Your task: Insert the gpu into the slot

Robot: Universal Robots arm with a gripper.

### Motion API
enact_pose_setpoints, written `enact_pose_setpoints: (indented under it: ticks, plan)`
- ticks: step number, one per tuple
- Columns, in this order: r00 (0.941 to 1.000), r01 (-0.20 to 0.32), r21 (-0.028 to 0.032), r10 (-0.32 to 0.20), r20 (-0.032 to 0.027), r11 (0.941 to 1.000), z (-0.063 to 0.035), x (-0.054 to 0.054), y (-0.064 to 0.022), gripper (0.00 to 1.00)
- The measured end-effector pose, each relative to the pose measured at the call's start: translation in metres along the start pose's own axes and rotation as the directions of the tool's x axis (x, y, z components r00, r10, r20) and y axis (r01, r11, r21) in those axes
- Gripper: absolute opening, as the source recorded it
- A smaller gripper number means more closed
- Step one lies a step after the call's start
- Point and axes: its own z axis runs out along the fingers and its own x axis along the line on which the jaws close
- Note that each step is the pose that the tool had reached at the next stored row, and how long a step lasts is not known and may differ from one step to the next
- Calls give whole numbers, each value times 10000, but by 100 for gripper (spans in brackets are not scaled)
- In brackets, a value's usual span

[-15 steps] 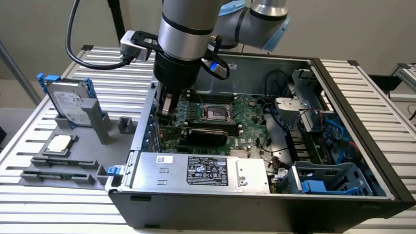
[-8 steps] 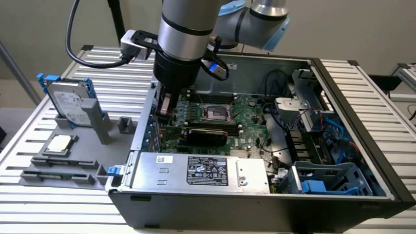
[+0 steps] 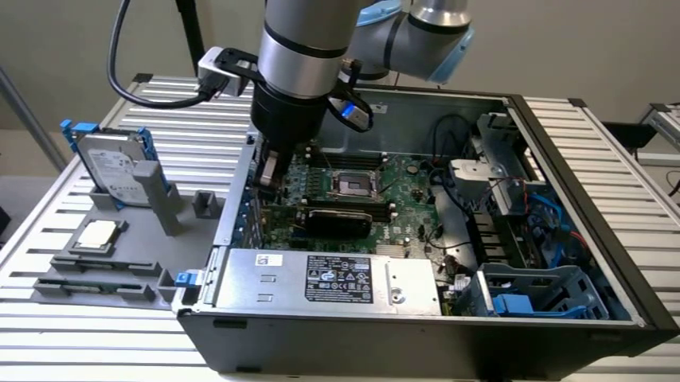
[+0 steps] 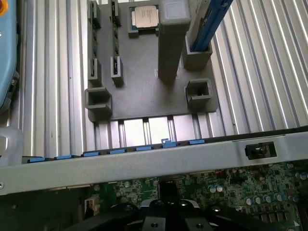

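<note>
Sheet-metal computer case (image 3: 425,338), matte black, lies open on a ribbed aluminium table (image 3: 64,334). Nearest inside it is a silver power-supply box (image 3: 330,278) with a printed label. Beside it, toward the exterior view's right, sits a blue plastic drive cage (image 3: 531,294), partly cut off by the case wall.

Beyond the box lies the green motherboard (image 3: 409,211), studded with small components. It carries a square metal processor socket (image 3: 351,185) and a row of black memory slots (image 3: 338,216).

At the board's edge toward the exterior view's left, the gripper (image 3: 270,173) hangs low inside the case. Its fingers (image 4: 144,219) are shut, with nothing between them. In the wrist view the gpu (image 4: 167,186) cannot be picked out.

The slot (image 3: 256,216) cannot be made out in either view, so contact between card and slot cannot be determined.

Outside the case, a grey moulded fixture tray (image 4: 144,96) with square pockets holds a bare processor chip (image 4: 146,17) and a hard drive (image 3: 111,167) in a blue frame. The cylindrical grey arm (image 3: 308,48) and a black cable (image 3: 123,76) rise out of frame.
</note>
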Motion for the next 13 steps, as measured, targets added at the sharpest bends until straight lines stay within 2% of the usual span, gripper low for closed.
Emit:
enact_pose_setpoints:
  ticks: [6, 13]
  plan:
    - [9999, -137, -10, 137, 31, 9999, 2, -16, 7, 11]
    - [9999, -160, -13, 160, 34, 9999, 2, -29, 10, 11]
